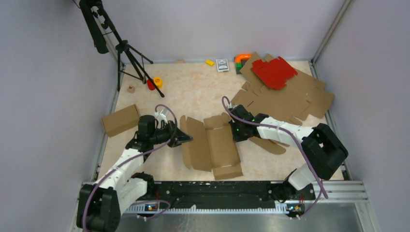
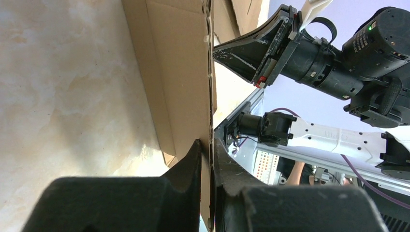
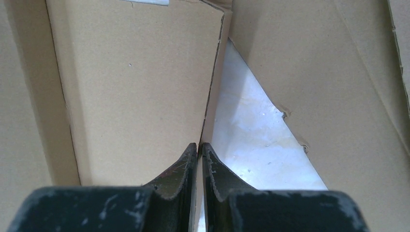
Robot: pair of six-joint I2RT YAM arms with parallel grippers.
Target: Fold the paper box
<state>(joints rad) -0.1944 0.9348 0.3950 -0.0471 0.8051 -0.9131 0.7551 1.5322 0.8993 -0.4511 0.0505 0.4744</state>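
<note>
Holding the paper box (image 1: 215, 145) at both sides on the counter (image 1: 193, 92).
Pinching its raised left flap in the closed left pincer (image 1: 186, 137); apparently nipping the right wall edge in the right pincer (image 1: 235, 131); lying between them, long axis running away from the bases, equally near both arms.

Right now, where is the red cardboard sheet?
In the top view, the red cardboard sheet lies at the far right of the table, on top of the pile of flat brown cardboard blanks, just right of an orange piece.
</note>
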